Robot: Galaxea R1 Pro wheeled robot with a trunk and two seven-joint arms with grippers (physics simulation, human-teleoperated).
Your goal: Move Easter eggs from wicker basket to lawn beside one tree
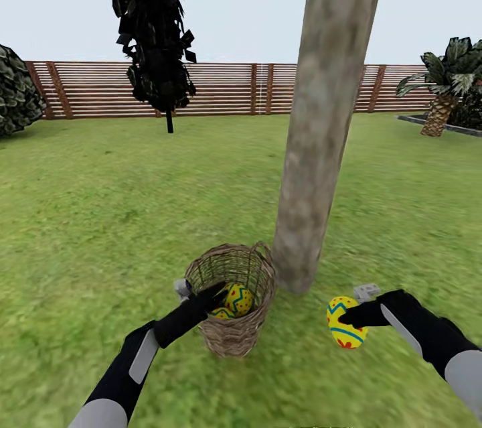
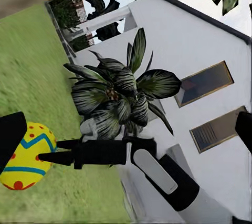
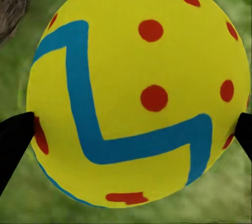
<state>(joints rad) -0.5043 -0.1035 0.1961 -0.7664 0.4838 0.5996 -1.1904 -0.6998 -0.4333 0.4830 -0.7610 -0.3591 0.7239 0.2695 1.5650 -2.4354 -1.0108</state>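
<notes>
Egg status: one Easter egg (image 1: 345,331) is out of the wicker basket (image 1: 232,301) and held in the right gripper (image 1: 348,316), just above the lawn (image 1: 100,214) and near the foot of the thick pale tree trunk (image 1: 321,147). In the right wrist view this egg (image 3: 137,92) sits between the two dark fingertips (image 3: 13,137), one against each side, so the jaws are clenched on it. It is judged not yet set down

Two more eggs (image 1: 235,299) are visible inside the basket, which stands on the grass just beside the trunk, on the robot's left of it. Count: three eggs in all, one basket, one thick-trunked tree close by

The left gripper (image 1: 213,295) hovers above the basket, pointing sideways towards the right gripper; whether its jaws are released or clenched cannot be told from these views

Progress: none of the three eggs rests on the lawn so far; one is at the drop point, two remain to be lifted out

Further out: one dark thin-trunked tree (image 1: 154,26), a slatted fence (image 1: 227,88), a bush (image 1: 17,90) and a palm (image 1: 445,90)
</notes>
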